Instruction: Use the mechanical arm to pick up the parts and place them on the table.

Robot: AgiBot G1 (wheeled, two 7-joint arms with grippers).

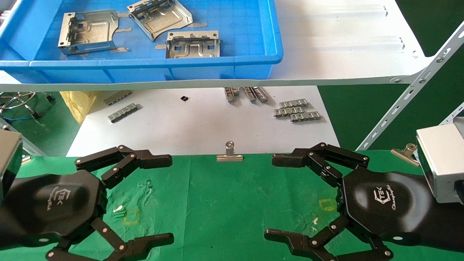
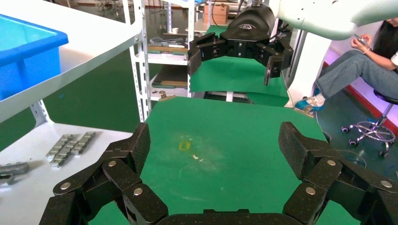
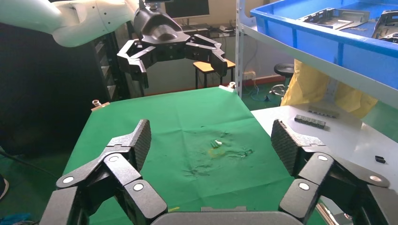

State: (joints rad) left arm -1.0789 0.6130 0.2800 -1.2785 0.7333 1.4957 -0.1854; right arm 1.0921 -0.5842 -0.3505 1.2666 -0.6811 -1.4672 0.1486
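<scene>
From my head view, the blue tray (image 1: 232, 59) runs off the top edge, cropping the middle part (image 1: 159, 16) inside it. The tray's front wall hides that part's neighbour (image 1: 193, 45) along its lower rim. Below the tray, the white shelf board (image 1: 326, 54) covers the far ends of the ridged strips (image 1: 246, 93). The small black piece (image 1: 184, 98) nearby is too tiny to identify.

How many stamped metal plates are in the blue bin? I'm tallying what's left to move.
3, all in the blue bin: one at its left, one at the back, tilted, one near the front wall. None visibly hidden; both grippers hover open over the green table.
</scene>
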